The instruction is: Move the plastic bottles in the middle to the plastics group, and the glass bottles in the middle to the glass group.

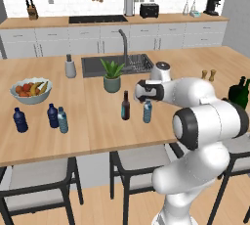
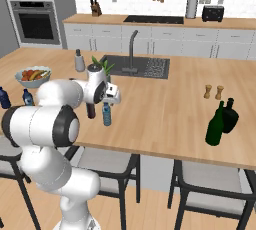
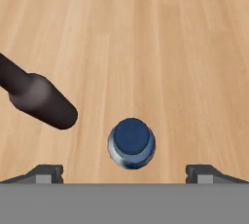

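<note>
No readable text, label or number on anything.

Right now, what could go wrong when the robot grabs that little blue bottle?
1. The brown bottle stands close beside the pale blue bottle; a finger coming down might bump and tip it.
2. The open gripper hangs above the bottle's cap; if it is not centred, the bottle could topple.
3. The potted plant stands just behind, so a wide swing could hit it.

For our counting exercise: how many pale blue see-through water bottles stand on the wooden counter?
2. One pale blue bottle stands mid-counter right of the brown bottle, beneath the open gripper. The other stands at the left, beside a navy bottle.
</note>
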Available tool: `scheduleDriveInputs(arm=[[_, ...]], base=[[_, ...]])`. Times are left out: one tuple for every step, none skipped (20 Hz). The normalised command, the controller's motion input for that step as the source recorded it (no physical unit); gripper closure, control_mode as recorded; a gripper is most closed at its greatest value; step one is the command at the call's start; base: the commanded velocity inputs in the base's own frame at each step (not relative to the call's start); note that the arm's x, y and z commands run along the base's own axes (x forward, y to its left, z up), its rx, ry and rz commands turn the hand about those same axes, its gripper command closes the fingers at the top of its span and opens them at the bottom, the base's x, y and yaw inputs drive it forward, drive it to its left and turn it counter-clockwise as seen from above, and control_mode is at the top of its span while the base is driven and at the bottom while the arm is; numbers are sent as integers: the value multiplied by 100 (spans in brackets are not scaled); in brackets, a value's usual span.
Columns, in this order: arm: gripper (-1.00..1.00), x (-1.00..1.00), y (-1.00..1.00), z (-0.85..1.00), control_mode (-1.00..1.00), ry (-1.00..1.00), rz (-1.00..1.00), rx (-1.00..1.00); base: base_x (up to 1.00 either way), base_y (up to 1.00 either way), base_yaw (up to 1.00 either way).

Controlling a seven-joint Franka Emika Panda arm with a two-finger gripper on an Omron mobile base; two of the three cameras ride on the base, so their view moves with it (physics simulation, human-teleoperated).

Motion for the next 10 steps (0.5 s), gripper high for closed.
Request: scheduleDriveInputs(arm=[[-100,24,0,-10,-100,0,0,0],[-100,13,0,-11,-100,0,0,0],[-100,0,0,-14,-100,0,0,0],[-100,0,-3,-14,-100,0,0,0],[-100,0,-3,-14,-100,0,0,0],[-100,1,-1,-12,-100,0,0,0],[-100,6,0,-14,-100,0,0,0],[-100,8,0,-12,-100,0,0,0],[-100,7,0,-14,-100,0,0,0],[-100,3,0,-14,-100,0,0,0]], base=[[0,0,0],[0,0,0],[0,0,0],[0,0,0],[0,0,0],[0,0,0],[0,0,0],[0,0,0],[0,0,0],[0,0,0]])
